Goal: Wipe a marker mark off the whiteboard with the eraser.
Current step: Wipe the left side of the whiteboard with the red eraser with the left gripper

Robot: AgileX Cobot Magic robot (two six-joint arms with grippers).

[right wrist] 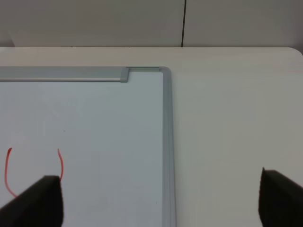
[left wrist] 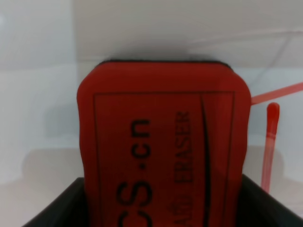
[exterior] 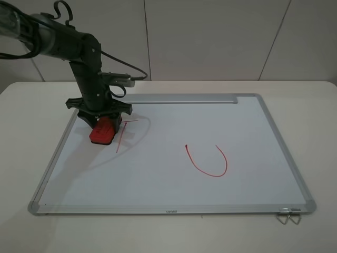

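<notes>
The red eraser (exterior: pixel 102 132) rests on the whiteboard (exterior: pixel 158 182) near its far left part, with my left gripper (exterior: pixel 104 122) shut on it from above. The marker mark (exterior: pixel 121 136), a thin red "T", lies just right of the eraser, close to it. In the left wrist view the eraser (left wrist: pixel 163 151) fills the frame, its dark felt edge on the board, and the mark's strokes (left wrist: pixel 269 146) run beside it. My right gripper (right wrist: pixel 158 205) is open and holds nothing; it is held back off the board's near side, facing the right frame (right wrist: pixel 166 142) and does not show in the exterior view.
A red "U" curve (exterior: pixel 208 162) is drawn right of the board's middle, also seen in the right wrist view (right wrist: pixel 60 163). The silver tray strip (exterior: pixel 181 98) runs along the far edge. A metal clip (exterior: pixel 288 216) sits at the near right corner. White table (exterior: pixel 295 232) surrounds the board.
</notes>
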